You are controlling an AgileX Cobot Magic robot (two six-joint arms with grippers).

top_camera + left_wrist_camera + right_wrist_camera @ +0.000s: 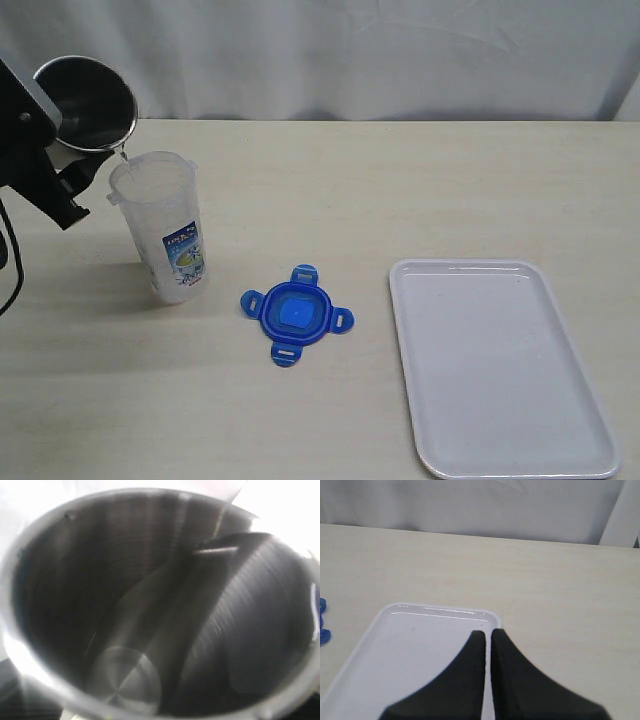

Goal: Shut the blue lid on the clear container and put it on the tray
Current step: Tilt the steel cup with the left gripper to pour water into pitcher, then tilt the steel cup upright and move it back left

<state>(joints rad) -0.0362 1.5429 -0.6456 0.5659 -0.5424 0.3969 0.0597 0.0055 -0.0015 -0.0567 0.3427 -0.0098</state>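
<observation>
ops: fingers status?
me: Left fingers (pixel 72 168) are spread wide and clamped on the body of a metal cup (pixel 85 100). The cup is tipped, with its lip right over the mouth of the clear container (pixel 165 235). The left wrist view is nothing but the cup's steel inside, blurred.
ops: right side?
me: Right fingers (pixel 487 635) are pressed together, tips touching, gripping nothing. They hang above the tray (pixel 410 650), near one short rim. The exterior view doesn't catch them.
ops: task items?
me: Clear container stands upright on the counter (pixel 400 180), left side, label toward the camera, mouth uncovered. Blue lid (pixel 297 315) lies flat on the counter with all four flaps splayed out. It's between container and tray, touching neither. The tray sits flat on the right, well apart from the container.
ops: surface, room?
me: Counter is pale beige, matte, with a faint wood grain. Soft shadows sit under the container and lid. Behind its far edge a white curtain (pixel 380 60) hangs in loose folds across the full width. There's a brighter vertical strip at its far right, can't tell what it is.
</observation>
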